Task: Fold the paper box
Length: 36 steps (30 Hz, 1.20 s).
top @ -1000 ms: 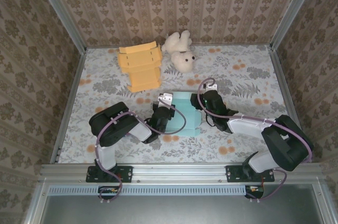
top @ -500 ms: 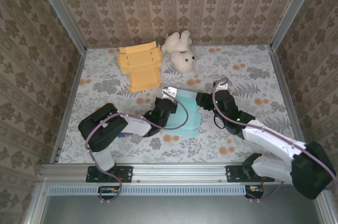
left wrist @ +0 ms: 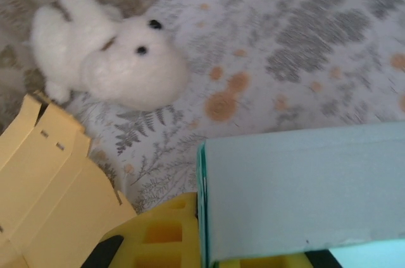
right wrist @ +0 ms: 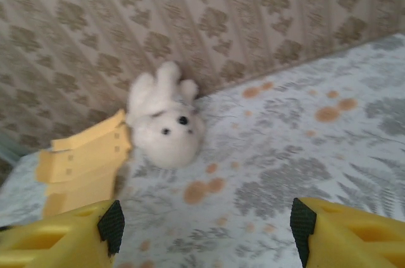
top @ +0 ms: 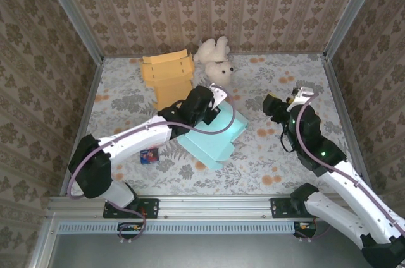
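Seen from above, a floral tabletop [top: 304, 78] enclosed by patterned walls; near its middle is the teal paper box [top: 212, 136], partly folded and held up at an angle. The left pincer [top: 214, 105] is pinched narrow on the box's far edge, apparently to hold that panel so it can be steadied for a crease; the left wrist view shows the teal sheet hard against a yellow finger pad [left wrist: 166, 237]. The right pincer [top: 273, 105] hangs to the right of the box, well apart from it, jaws spread wide with nothing between them; it looks parked there to leave the other arm room, and ready to take a flap. Toward the far wall lies a yellow cardboard box [top: 168, 78], opened out, with a white plush bear [top: 215, 62] just beside it; both are clear of the working area. A small dark object [top: 150, 155], too small to identify, lies near the left arm.
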Each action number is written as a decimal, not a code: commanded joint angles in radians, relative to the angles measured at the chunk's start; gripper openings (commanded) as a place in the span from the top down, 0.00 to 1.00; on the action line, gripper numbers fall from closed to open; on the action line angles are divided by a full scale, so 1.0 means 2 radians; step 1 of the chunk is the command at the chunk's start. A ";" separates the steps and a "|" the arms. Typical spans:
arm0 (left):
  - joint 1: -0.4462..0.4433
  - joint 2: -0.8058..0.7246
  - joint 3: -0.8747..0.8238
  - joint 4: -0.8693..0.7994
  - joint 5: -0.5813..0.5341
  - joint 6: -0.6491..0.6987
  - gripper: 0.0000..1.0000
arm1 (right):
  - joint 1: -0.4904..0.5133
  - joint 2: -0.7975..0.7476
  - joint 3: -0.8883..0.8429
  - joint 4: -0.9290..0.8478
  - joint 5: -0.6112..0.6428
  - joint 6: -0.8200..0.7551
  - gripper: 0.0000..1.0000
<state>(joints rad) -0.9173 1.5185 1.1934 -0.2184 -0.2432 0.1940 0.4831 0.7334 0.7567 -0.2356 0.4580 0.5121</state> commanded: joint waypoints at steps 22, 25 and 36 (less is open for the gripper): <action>-0.048 0.234 0.168 -0.234 -0.043 0.541 1.00 | -0.052 -0.051 -0.113 0.050 -0.029 0.020 0.25; -0.057 0.261 0.193 -0.232 -0.035 0.543 1.00 | -0.053 -0.057 -0.114 0.047 -0.030 0.021 0.25; -0.052 0.286 0.225 -0.249 -0.059 0.547 0.75 | -0.054 -0.064 -0.118 0.048 -0.041 0.022 0.25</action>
<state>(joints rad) -1.0306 2.0991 1.6268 -0.7055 -0.3340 1.2621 0.3820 0.6140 0.5282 -0.1574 0.3931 0.5484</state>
